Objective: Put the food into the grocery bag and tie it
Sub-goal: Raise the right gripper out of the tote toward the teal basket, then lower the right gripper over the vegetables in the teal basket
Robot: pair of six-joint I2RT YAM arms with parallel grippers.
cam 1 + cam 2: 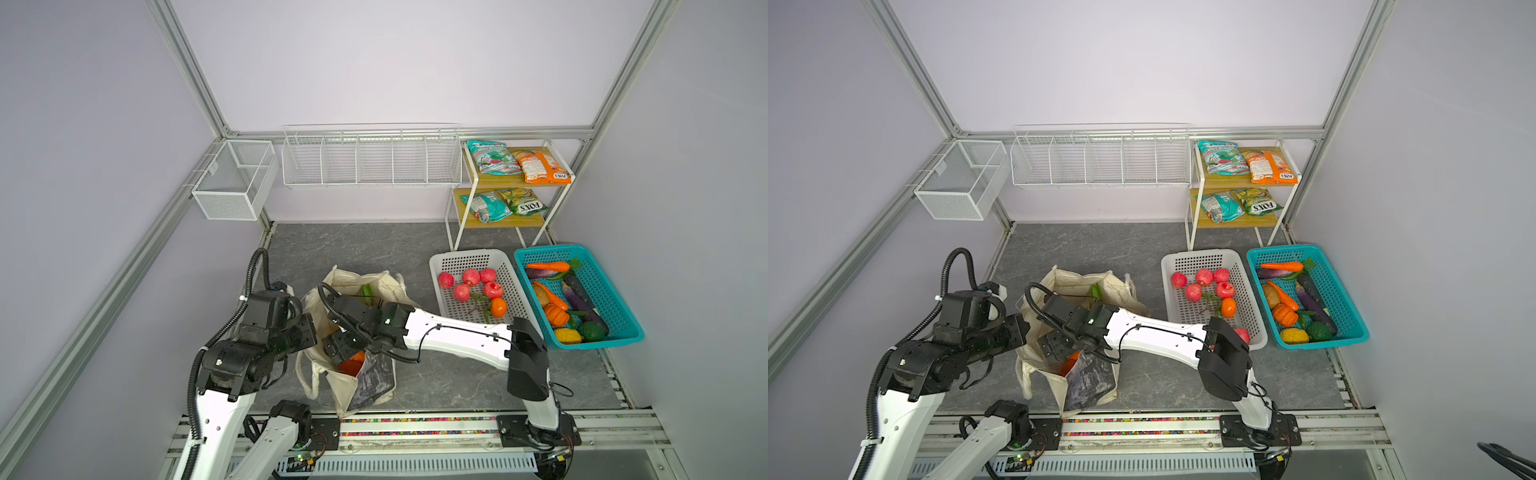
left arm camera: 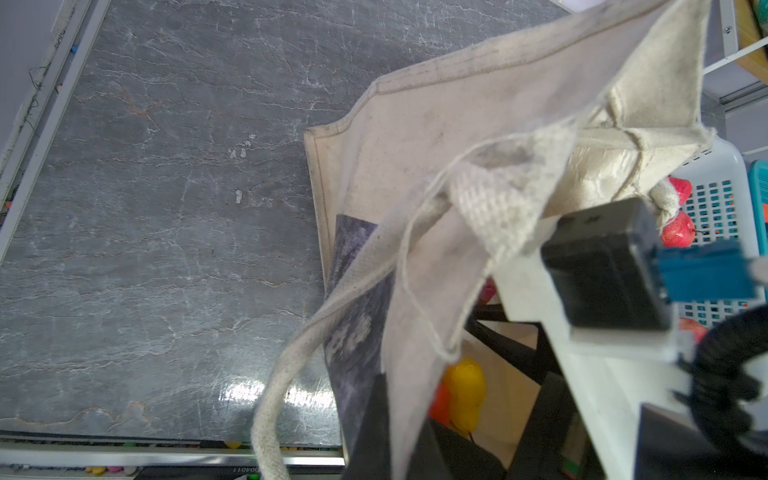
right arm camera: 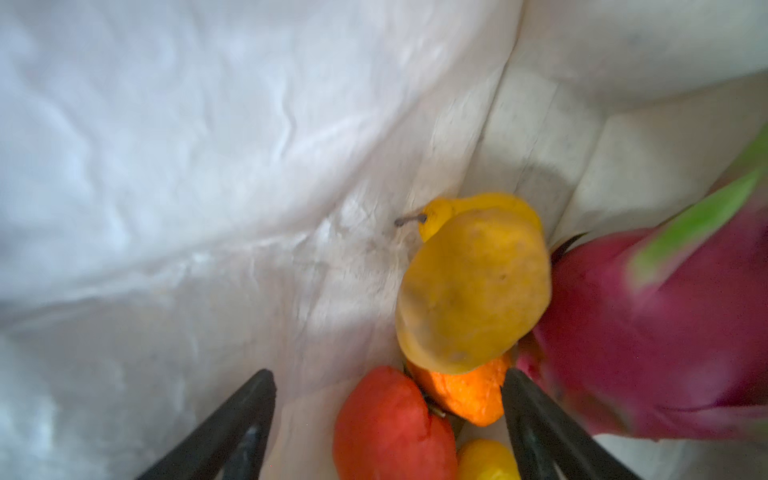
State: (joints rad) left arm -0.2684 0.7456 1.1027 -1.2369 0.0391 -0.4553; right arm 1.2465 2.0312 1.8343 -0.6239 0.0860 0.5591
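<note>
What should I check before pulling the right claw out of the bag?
1. Right claw open: ok, jaws stand apart above the fruit.
2. Left claw shut on the bag rim, keeping the mouth up: ok.
3. Dragon fruit, yellow fruit and pear inside the bag: ok.
4. Snack packet inside the bag: cannot tell.
5. Handle hanging free for tying: ok for this one; the second, cannot tell.
6. Bag tied: not ok, the mouth is open.
</note>
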